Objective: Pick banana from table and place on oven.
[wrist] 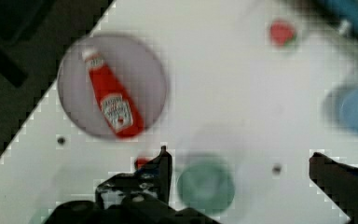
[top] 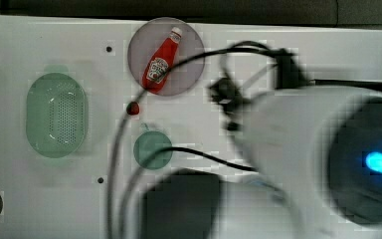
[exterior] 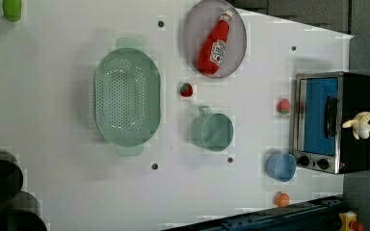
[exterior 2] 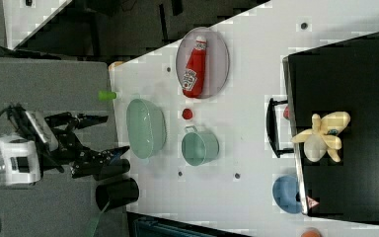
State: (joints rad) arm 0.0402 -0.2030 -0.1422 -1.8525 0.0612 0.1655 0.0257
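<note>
Gripper [exterior 2: 109, 134] hanging wide open, holding nothing.
The banana [exterior 2: 322, 136] is lying on the oven [exterior 2: 355, 74], well apart from its fingers.

Worktop [exterior: 53, 57]: smooth, matt white. Oven [exterior: 335, 122]: brushed silver metal frame, glossy bluish glass door, matt black top. Banana [exterior 2: 323, 136]: pale, matt plastic. Colander [exterior: 126, 96]: perforated green plastic, slight sheen. Ketchup bottle [exterior: 215, 43]: glossy red plastic. Hand [exterior 2: 101, 136]: matt black.
</note>
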